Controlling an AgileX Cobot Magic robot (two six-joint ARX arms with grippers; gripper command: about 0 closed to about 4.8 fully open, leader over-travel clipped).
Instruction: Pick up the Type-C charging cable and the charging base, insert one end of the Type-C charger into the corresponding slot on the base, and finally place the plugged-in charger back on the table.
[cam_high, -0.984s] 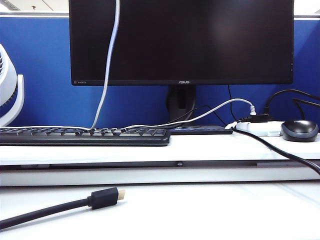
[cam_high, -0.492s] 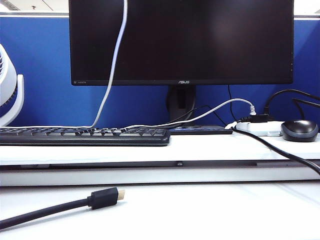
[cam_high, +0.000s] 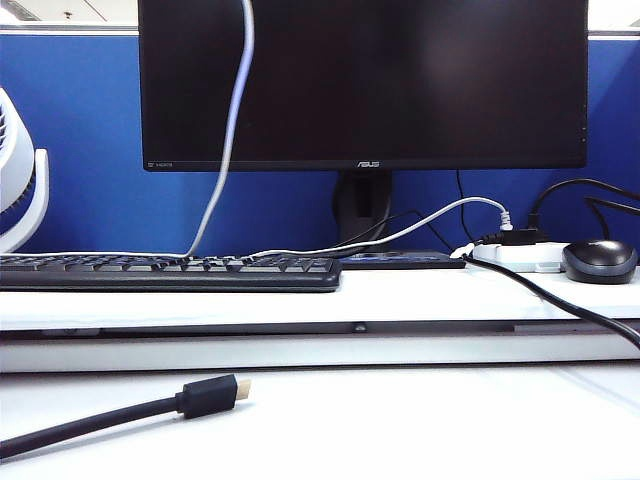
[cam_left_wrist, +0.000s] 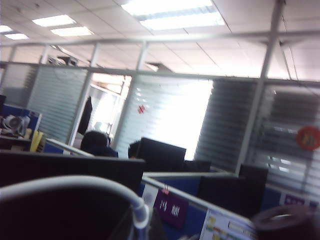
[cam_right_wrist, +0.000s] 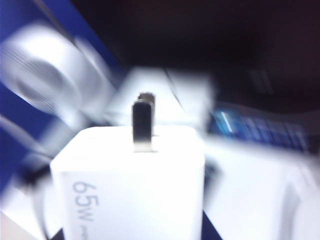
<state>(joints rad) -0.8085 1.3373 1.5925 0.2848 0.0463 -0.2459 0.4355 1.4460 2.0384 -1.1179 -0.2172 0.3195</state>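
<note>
Exterior: Type-C charging cable (cam_high: 232, 120) hanging before the monitor (cam_high: 362, 82), swung slightly rightward since a second ago; grippers unseen. Left wrist: left gripper's fingers pressed together, pinching the cable. Right wrist: charging base (cam_right_wrist: 131, 185) close up, prongs upward; right gripper's finger state unclear.

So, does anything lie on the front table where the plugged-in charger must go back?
Only the black cable lies there, at front left; right of it nothing visible. Both grippers are out of the exterior view: the left gripper holds the Type-C charging cable, the right gripper the charging base.
</note>
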